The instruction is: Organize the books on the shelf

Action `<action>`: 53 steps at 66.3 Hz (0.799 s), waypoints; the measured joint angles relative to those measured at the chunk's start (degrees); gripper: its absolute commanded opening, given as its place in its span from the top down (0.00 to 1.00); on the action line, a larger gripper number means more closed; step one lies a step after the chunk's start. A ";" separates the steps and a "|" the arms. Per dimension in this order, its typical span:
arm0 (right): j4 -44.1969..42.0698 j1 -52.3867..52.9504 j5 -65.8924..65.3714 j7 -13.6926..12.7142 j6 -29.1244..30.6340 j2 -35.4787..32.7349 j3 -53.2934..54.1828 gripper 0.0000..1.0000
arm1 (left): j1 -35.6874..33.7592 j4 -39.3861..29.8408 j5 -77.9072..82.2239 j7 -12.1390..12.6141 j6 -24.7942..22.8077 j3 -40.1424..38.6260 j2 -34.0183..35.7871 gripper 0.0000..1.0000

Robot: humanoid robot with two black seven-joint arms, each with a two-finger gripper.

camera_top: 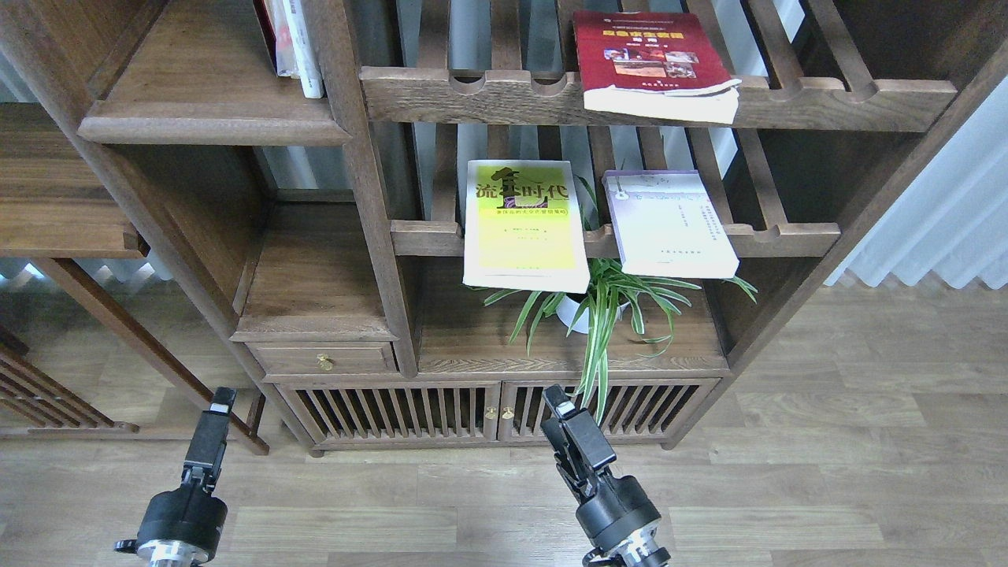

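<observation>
The yellow-green book (pixel 525 224) with black characters lies flat on the lower slatted rack and overhangs its front rail. The pale lavender-white book (pixel 669 224) lies to its right on the same rack. The dark red book (pixel 650 63) lies on the upper slatted rack. The solid shelf board (pixel 209 118) with its rounded front edge is at the upper left. My left gripper (pixel 220 398) and right gripper (pixel 555 398) hang low in front of the cabinet, far below the books and holding nothing. Their fingers cannot be told apart.
A few upright books (pixel 293 43) stand at the shelf board's right end against the post (pixel 354 157). A potted spider plant (pixel 598 311) stands under the lower rack. A small drawer (pixel 319 358) and slatted cabinet doors (pixel 496 409) are below. Wood floor (pixel 827 472) spreads to the right.
</observation>
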 measured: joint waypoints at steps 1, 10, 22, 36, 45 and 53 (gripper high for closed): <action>0.00 0.00 0.01 0.02 0.00 0.00 0.03 0.01 | 0.00 0.00 0.00 0.00 0.00 0.00 -0.01 0.00; 0.00 0.00 0.06 0.12 0.00 0.00 0.34 0.01 | 0.00 0.38 0.00 0.00 0.00 -0.26 -0.04 0.00; 0.00 -0.03 0.06 0.20 0.00 0.00 0.47 0.01 | 0.01 0.53 0.02 0.00 0.00 -0.28 -0.19 0.00; 0.00 -0.04 0.07 0.25 0.00 0.00 0.48 0.01 | 0.03 0.62 0.03 0.00 0.00 -0.28 -0.22 0.00; 0.00 -0.04 0.07 0.30 0.00 0.00 0.30 0.01 | 0.08 1.18 0.04 0.00 0.00 -0.25 -0.24 0.00; 0.00 -0.04 0.09 0.30 0.00 0.00 0.18 0.01 | 0.03 1.41 0.04 0.00 0.00 -0.20 -0.24 0.00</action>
